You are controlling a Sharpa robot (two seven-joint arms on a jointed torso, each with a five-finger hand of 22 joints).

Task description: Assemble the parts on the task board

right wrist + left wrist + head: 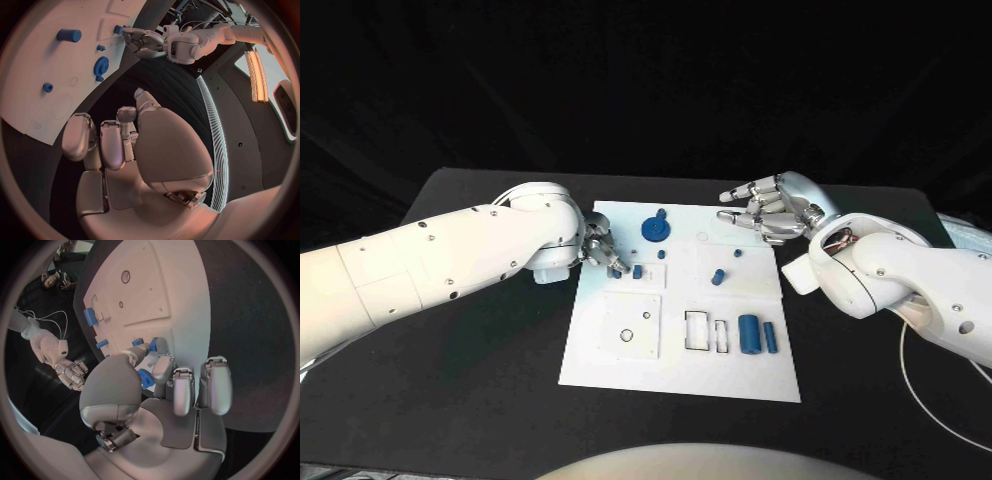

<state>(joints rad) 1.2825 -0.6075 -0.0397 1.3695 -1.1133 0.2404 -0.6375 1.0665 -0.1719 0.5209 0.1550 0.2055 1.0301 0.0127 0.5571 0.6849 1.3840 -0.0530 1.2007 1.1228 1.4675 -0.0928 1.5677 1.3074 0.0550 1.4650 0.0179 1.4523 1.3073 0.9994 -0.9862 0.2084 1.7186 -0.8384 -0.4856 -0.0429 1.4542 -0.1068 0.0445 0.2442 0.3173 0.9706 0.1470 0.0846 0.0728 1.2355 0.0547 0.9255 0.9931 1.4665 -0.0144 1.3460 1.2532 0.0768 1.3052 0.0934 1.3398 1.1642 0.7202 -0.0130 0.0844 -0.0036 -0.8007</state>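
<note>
On the task board [678, 350] most blue parts already sit in place: a gear [653, 230] near the far edge, small pegs [715, 277] mid-board, and 2 cylinders [759, 334] toward the near right corner. I have the left hand [599, 247] at the board's left edge with fingers opening just above the small blue pegs [145, 377], holding nothing. My right hand [773, 207] hovers off the far right corner, fingers loosely curled and holding nothing.
</note>
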